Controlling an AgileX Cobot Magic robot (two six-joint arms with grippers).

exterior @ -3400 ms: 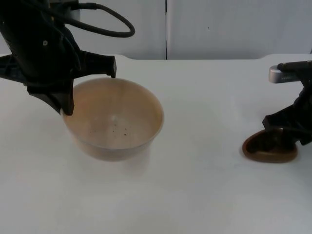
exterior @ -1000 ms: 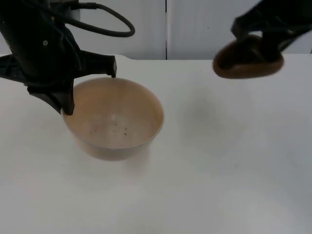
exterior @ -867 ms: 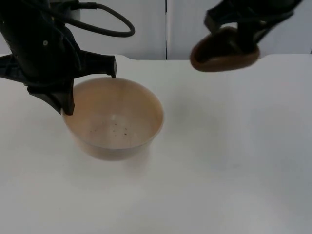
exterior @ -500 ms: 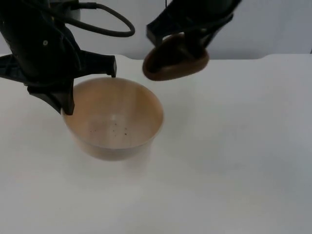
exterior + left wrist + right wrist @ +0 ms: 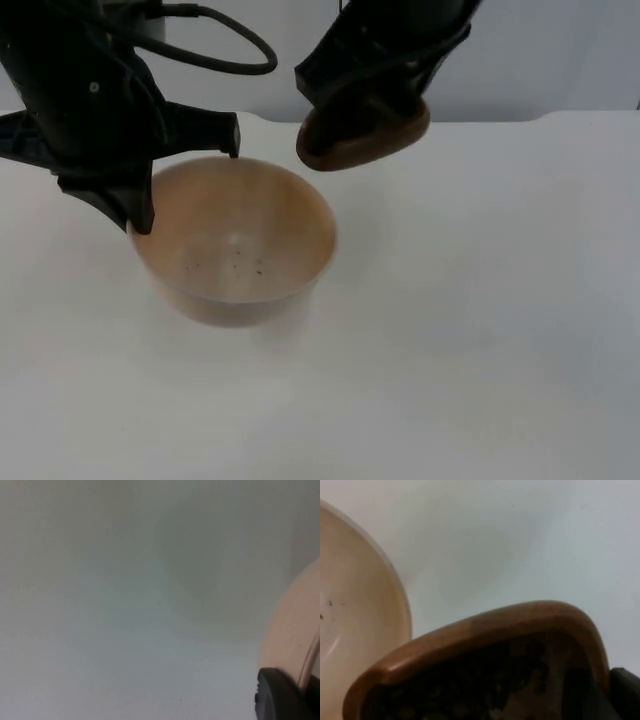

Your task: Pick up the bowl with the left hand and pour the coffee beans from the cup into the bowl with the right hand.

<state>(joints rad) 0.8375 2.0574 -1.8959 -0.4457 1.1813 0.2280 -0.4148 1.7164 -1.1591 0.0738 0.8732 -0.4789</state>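
- Left gripper (image 5: 185, 185) clamped on the near-left rim of the bowl (image 5: 235, 245): one finger (image 5: 135, 205) outside the wall, the other (image 5: 228, 135) inside it. Left wrist view has a black fingertip (image 5: 277, 695) pressed against the bowl's pale wall (image 5: 295, 635).
- Bowl is tan, upright, mouth open upward. Cannot tell from the top view whether it sits on the table (image 5: 480, 330) or hangs just above it. A few dark specks (image 5: 240, 265) lie on its inner floor.
- Right gripper (image 5: 375, 80) is closed on the cup (image 5: 362, 132), gripping it from above. The arm reaches in over the table's far side.
- Cup is brown, held in the air just beyond the bowl's far-right rim, above and apart from it, well clear of the left gripper's fingers.
- Right wrist view: the cup's wooden rim (image 5: 485, 630) is right under the gripper, and the coffee beans (image 5: 485, 680) are a dark mass inside the cup. The bowl's rim and inner wall (image 5: 365, 625) sit just beside the cup's lip.
- No beans seen falling between cup and bowl.
- White table under both, grey partition wall (image 5: 530, 50) behind the arms.
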